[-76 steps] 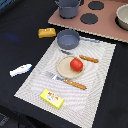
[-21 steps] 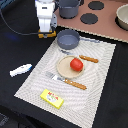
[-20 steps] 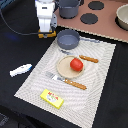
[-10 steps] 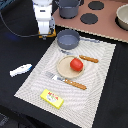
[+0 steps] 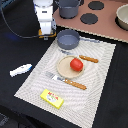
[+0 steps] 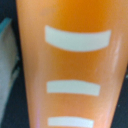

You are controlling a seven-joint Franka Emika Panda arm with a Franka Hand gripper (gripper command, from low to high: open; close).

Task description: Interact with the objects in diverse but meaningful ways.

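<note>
My gripper (image 5: 45, 33) hangs at the far left corner of the striped mat, right down over the orange bread loaf (image 5: 48, 36); only a sliver of orange shows under it. In the wrist view the loaf (image 6: 70, 65), orange with white stripes, fills the picture very close up, and no fingers show. A grey saucepan (image 5: 68, 39) stands on the mat. A red tomato (image 5: 76, 64) sits on the beige plate (image 5: 63, 71). An orange-handled fork (image 5: 67, 81) and knife (image 5: 89, 58) flank the plate. A yellow packet (image 5: 52, 98) lies near the front. A white bottle (image 5: 21, 70) lies off the mat.
A grey pot (image 5: 68, 7) stands on the toy stove top (image 5: 100, 22) at the back, beside dark burners (image 5: 89, 18). A bowl (image 5: 122, 17) sits at the exterior view's right edge. A black cable (image 5: 15, 31) runs behind the arm.
The arm, absent at first, has come in over the bread loaf and hidden it. Over the last second it shifted slightly toward the exterior view's left.
</note>
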